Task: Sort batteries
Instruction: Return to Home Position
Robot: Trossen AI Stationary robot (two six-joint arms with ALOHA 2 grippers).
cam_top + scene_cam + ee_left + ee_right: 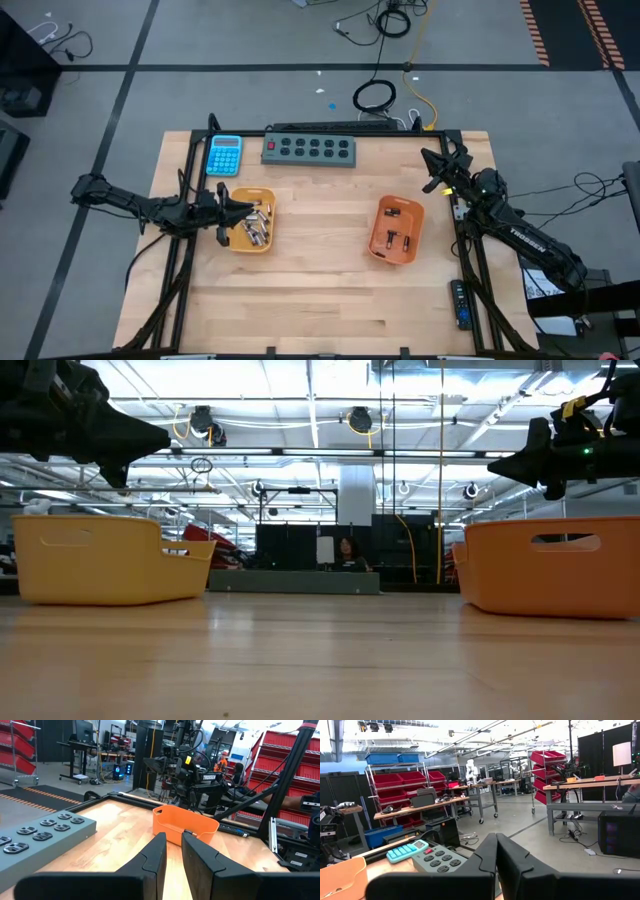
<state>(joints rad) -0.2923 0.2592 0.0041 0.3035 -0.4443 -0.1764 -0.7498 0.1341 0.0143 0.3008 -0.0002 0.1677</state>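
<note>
A wooden table with a black frame along its edges, seen from above. Most of the wood is bare: a broad open stretch runs down the middle between two bins, and the whole front strip is uncovered.

Along the back edge sit a blue calculator and, just beside it, a long grey power strip.

A yellow bin stands on the left half of the table, just in front of the calculator. It holds a loose heap of silvery-grey batteries. An orange bin stands on the right half, well apart from the yellow one. A few small dark batteries lie scattered on its floor.

The left gripper reaches in from the left side and hangs above the yellow bin's left rim, pointing across the table toward the orange bin. In the table-level view it is clear of the bin's top. Its fingers stand slightly apart, with a narrow strip of wood showing between them, and they hold nothing.

The right gripper is raised over the table's right edge near the back corner, above and behind the orange bin. It points toward the calculator and power strip. Its fingers are pressed together and empty.
</note>
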